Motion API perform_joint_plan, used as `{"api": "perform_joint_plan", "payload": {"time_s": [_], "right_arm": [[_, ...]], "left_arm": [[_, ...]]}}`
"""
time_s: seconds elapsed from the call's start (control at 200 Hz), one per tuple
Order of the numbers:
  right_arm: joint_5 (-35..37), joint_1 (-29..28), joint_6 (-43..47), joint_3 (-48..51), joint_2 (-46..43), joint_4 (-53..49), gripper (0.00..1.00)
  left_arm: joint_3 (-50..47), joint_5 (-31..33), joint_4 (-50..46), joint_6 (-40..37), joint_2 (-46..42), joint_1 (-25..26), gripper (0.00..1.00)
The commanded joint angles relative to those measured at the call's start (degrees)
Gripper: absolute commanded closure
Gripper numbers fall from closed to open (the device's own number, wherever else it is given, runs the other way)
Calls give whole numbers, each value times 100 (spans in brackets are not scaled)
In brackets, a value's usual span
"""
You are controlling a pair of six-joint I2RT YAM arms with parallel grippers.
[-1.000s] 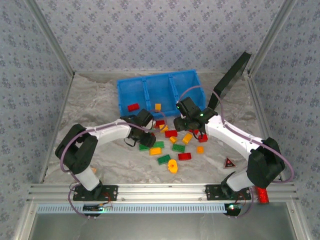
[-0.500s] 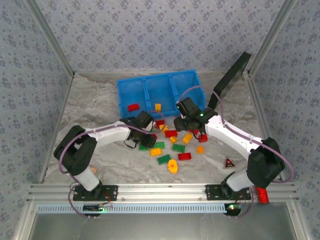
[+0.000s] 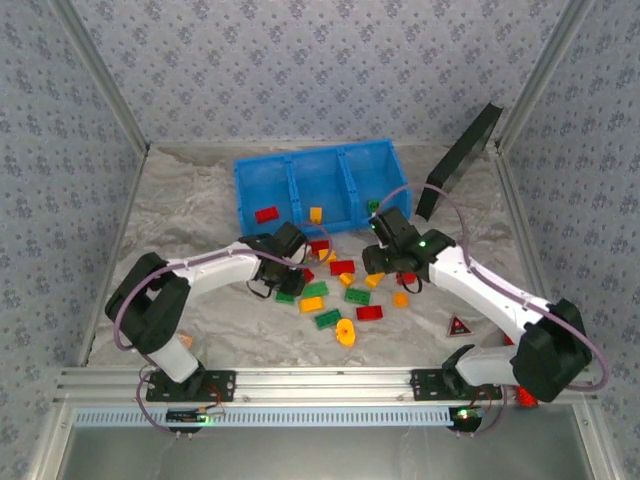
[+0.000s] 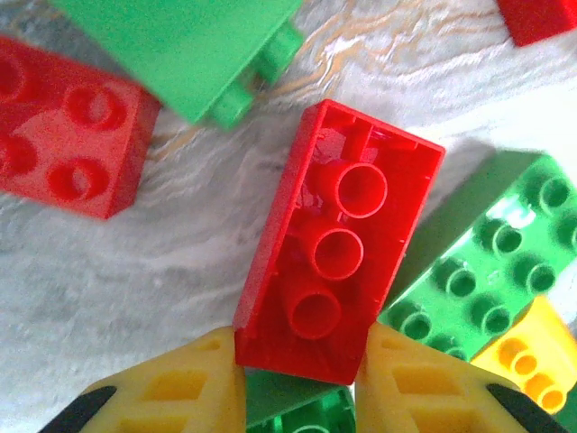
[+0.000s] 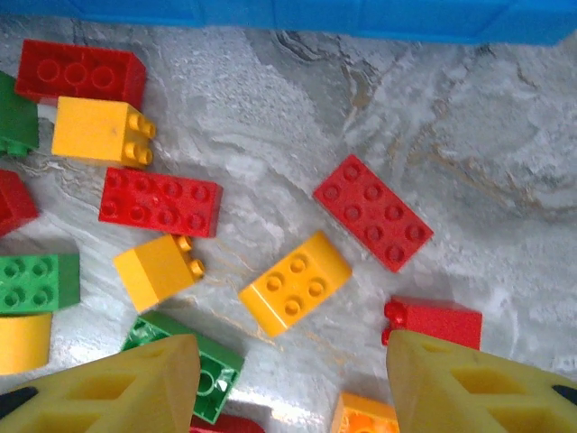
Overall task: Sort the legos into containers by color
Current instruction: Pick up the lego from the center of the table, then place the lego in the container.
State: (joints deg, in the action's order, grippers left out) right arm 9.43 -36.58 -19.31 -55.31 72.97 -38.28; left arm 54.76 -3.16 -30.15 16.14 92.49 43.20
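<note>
1. Your left claw (image 4: 297, 361) is clenched on an upturned red brick (image 4: 338, 244). Its yellow fingertips (image 4: 180, 397) press both sides of the brick's near end. The hollow underside faces the wrist camera, and the brick reaches forward out of the jaws.
2. Other pieces crowd that grip. A green brick (image 4: 491, 262) lies against the gripped brick's right flank, with a yellow piece (image 4: 523, 361) just right of it. A second green brick (image 4: 194, 45) lies ahead and to the left. A studded red block (image 4: 63, 135) sits to the left, apart on the marble table (image 4: 135, 271).
3. Your right claw (image 5: 290, 347) hangs released, fingers wide, gripping nothing.
4. A yellow brick (image 5: 295, 282) lies just ahead, between its fingers. A red eight-stud brick (image 5: 372, 212) is farther ahead and to the right, and a long red brick (image 5: 160, 201) is ahead and to the left.
5. The blue bin (image 5: 361, 16) runs across farthest ahead, with open table before it.
</note>
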Motion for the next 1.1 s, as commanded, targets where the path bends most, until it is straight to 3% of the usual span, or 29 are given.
{"api": "perform_joint_plan", "payload": {"time_s": [0.0,0.17,0.36,0.595,0.8,1.1], "right_arm": [[-109,79,-337,352,-334,-411,41],[-330,227,-585,703,-757,-445,41],[-562,260,-879,1035,-998,-398,41],[-822,428,-1734,1596,-1518,-435,41],[-967,619,-2119,2016,-1672,-354,41],[-1018,968,-1829,2217,-1332,84,40]], "left_arm": [[187,198,-584,-49,-427,13,74],[565,323,-918,-102,-784,-121,74],[845,380,-1144,-102,-1125,-595,75],[1263,1093,-1096,83,-1182,-1275,75],[1633,1285,-908,-79,-718,-1663,75],[2080,1278,-445,-138,102,-1998,75]]}}
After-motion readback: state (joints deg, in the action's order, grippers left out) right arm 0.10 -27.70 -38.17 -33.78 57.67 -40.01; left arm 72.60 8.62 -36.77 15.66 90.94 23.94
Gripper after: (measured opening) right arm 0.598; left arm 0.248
